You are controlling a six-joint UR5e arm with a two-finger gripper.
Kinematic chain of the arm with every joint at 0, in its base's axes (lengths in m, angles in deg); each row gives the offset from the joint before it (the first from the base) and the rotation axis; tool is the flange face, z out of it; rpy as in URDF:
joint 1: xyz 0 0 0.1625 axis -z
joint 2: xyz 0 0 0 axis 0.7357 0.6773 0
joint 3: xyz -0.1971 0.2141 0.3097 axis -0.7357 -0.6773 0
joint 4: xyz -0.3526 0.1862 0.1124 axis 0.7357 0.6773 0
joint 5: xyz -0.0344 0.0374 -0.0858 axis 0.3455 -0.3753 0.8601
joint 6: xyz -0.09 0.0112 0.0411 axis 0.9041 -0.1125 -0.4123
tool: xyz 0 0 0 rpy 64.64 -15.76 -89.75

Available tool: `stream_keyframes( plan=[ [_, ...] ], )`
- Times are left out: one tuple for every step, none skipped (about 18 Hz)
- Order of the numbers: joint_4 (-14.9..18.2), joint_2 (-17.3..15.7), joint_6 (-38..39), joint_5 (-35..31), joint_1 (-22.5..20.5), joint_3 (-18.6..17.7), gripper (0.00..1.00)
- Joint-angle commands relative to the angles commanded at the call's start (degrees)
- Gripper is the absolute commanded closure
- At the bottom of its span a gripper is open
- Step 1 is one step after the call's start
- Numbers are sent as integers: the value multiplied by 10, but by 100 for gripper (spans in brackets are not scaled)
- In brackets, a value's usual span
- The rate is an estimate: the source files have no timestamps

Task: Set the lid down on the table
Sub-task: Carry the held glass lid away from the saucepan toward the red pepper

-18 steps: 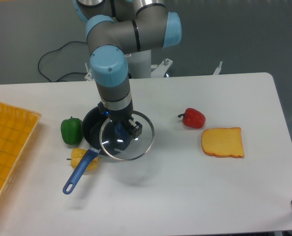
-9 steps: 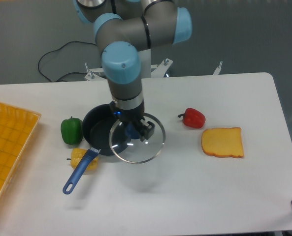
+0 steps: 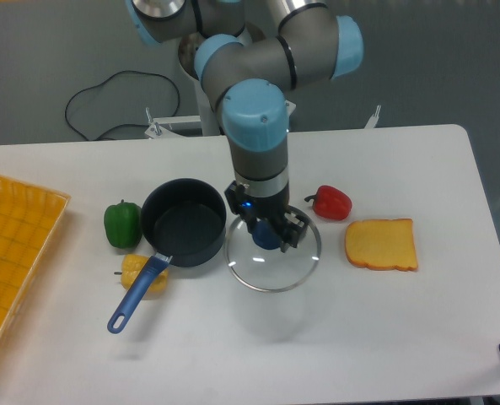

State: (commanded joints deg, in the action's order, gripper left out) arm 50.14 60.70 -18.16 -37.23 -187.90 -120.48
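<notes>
My gripper (image 3: 267, 232) is shut on the blue centre knob of the round glass lid (image 3: 273, 257) with its thin silver rim. It holds the lid level in the air above the white table (image 3: 359, 337), just right of the open dark saucepan (image 3: 184, 223). A faint shadow of the lid lies on the table below it. The lid does not touch the pot.
A green pepper (image 3: 121, 224) and a yellow pepper (image 3: 142, 272) lie left of the saucepan, beside its blue handle (image 3: 136, 295). A red pepper (image 3: 331, 202) and a slice of bread (image 3: 382, 245) lie right of the lid. A yellow gridded tray (image 3: 13, 253) sits at the left edge.
The arm has carried the lid to the right, off the saucepan and over bare table. The pot's inside now shows fully.
</notes>
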Motion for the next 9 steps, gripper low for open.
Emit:
stream_keyframes(
  plan=[
    [-2,7,12,0,-1,0,41],
    [-11,12,25,0,-4,1,41],
    [-21,18,36,0,-4,0,41],
    [-23,23,40,0,-6,0,41],
    [-23,25,41,0,-6,0,41],
    [-23,30,47,1,-6,0,41],
    [-23,33,55,1,-6,0,41],
    [-24,39,63,3,-6,0,41],
    [-25,44,67,3,-6,0,41]
  ],
)
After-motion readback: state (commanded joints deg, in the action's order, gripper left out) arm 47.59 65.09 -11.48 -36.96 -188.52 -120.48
